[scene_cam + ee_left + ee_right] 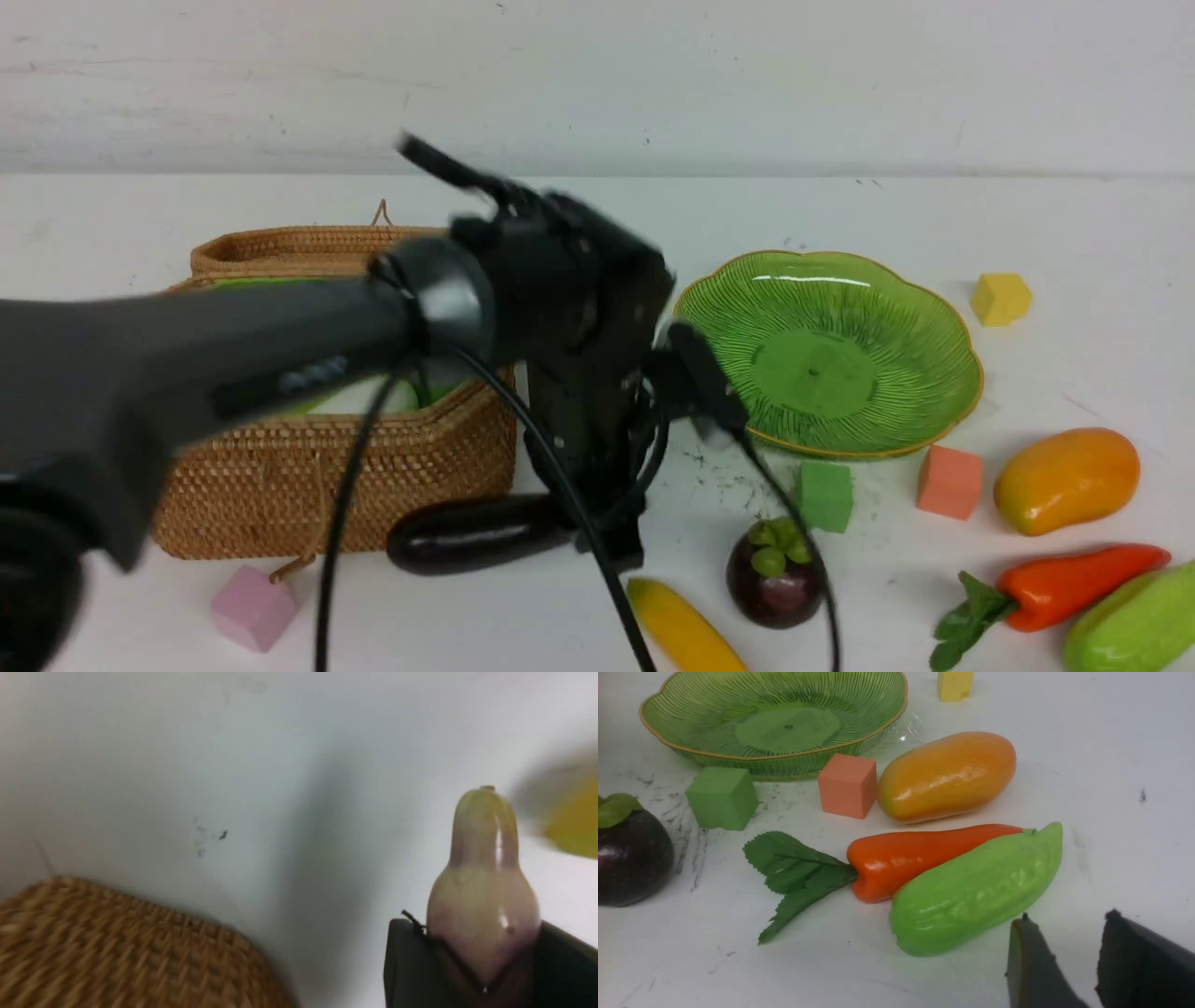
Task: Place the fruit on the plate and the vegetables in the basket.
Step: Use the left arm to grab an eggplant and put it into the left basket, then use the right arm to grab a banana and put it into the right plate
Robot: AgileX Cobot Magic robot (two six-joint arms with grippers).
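Observation:
My left gripper is shut on the long dark-purple eggplant, low by the table in front of the woven basket. In the left wrist view the eggplant's pale stem end sticks out between the jaws. Something white shows inside the basket. The green plate holds nothing. Banana, mangosteen and mango lie on the table, as do the orange-red pepper and the light-green vegetable. My right gripper is open beside that green piece.
Foam cubes sit about: pink in front of the basket, green and salmon by the plate's near rim, yellow beyond it. The left arm and its cables hide much of the basket. A white wall closes the back.

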